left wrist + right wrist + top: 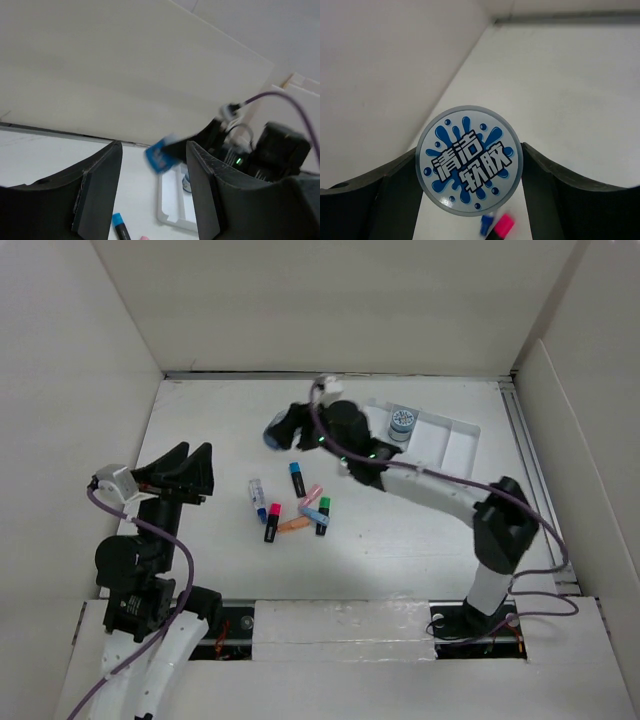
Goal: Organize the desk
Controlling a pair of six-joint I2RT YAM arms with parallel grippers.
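The desk (420, 540) is a large white tabletop. My right gripper (280, 430) hangs over its far middle, shut on a round tin (273, 434). In the right wrist view the tin's lid (468, 160), with a blue splash label, fills the gap between both fingers. My left gripper (190, 462) is raised at the left, open and empty. Through its jaws, the left wrist view shows the held tin (162, 152) beyond. Several markers (293, 505) lie scattered mid-desk.
A white ribbed tray (455, 445) sits at the back right, with a second round tin (403, 422) in its second compartment from the left. White walls enclose the desk on three sides. A blue-capped marker (119, 221) and the tray (172, 205) lie beyond the left fingers.
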